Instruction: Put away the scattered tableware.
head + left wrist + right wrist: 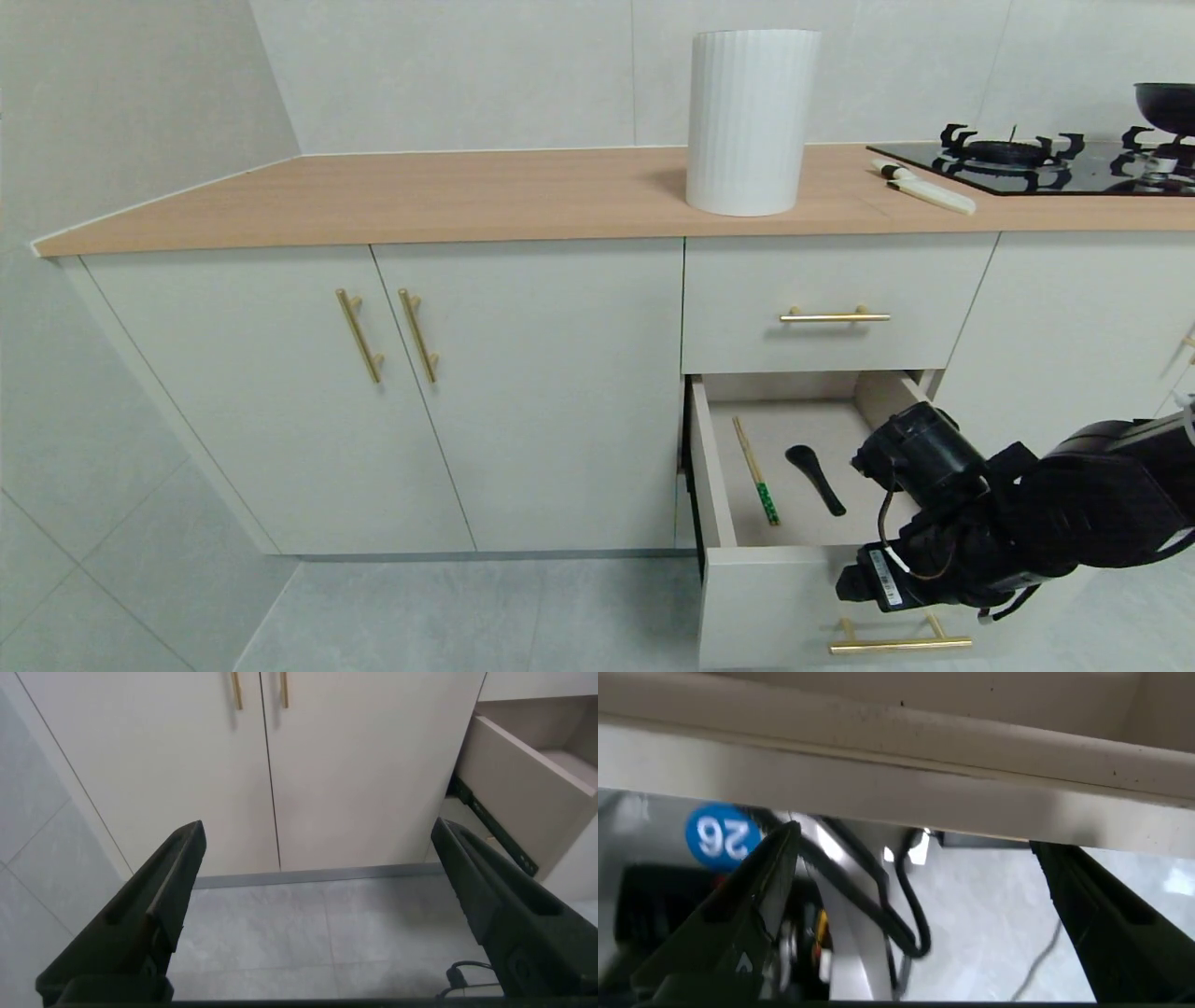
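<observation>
Right end effector (pixel 915 845): released, fingers spread wide, close against front panel of pulled-out drawer (pixel 711 467), near its gold handle (pixel 901 644). Left end effector (pixel 318 835): likewise released, nothing between fingers, low over floor (pixel 308 938), facing closed cabinet doors (pixel 364 765). Inside drawer: chopsticks (pixel 755 471) and black spoon (pixel 815 479), lying flat, side by side, not touching. On surface (pixel 467 191) above: pale long utensil (pixel 924 191) just beside hob (pixel 1027 173); white ribbed cylinder (pixel 747 121) upright nearby

A round blue sticker (pixel 716 836) bears the white number 26.
</observation>
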